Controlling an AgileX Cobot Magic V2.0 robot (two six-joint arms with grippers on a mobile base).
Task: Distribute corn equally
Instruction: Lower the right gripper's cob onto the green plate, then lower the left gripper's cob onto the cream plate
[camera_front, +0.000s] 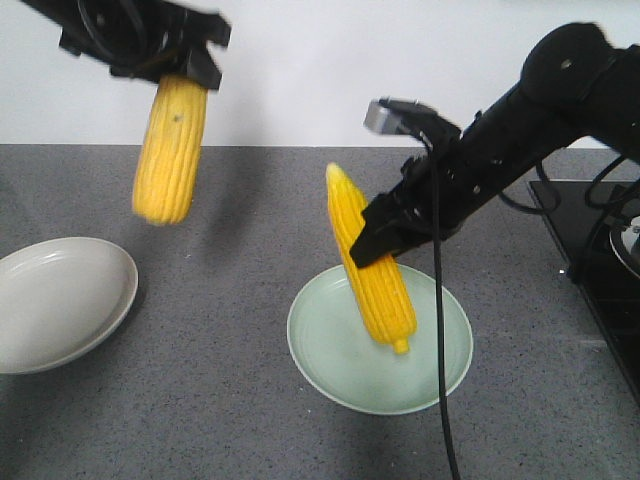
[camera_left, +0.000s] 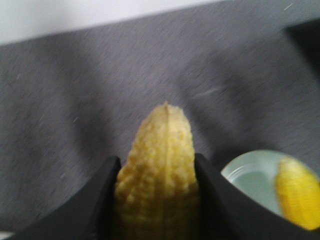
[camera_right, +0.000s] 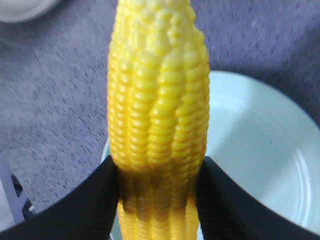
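Note:
My left gripper (camera_front: 186, 78) is high at the back left, shut on the top of a yellow corn cob (camera_front: 170, 150) that hangs blunt end down over the grey table, beyond the white plate (camera_front: 60, 300). In the left wrist view the black fingers (camera_left: 107, 190) press both sides of that cob (camera_left: 157, 175). My right gripper (camera_front: 378, 240) is shut on the middle of a second corn cob (camera_front: 372, 270), tilted, pointed tip up, stalk end low over the pale green plate (camera_front: 330, 380). The right wrist view shows this cob (camera_right: 157, 100) clamped between my fingers (camera_right: 90, 205), over the green plate (camera_right: 260, 150).
A black flat unit (camera_front: 600, 290) lies along the right edge of the table. A black cable (camera_front: 441, 400) hangs from the right arm across the green plate's front. The white wall stands behind the table. The white plate's rim (camera_right: 15, 12) shows in the right wrist view.

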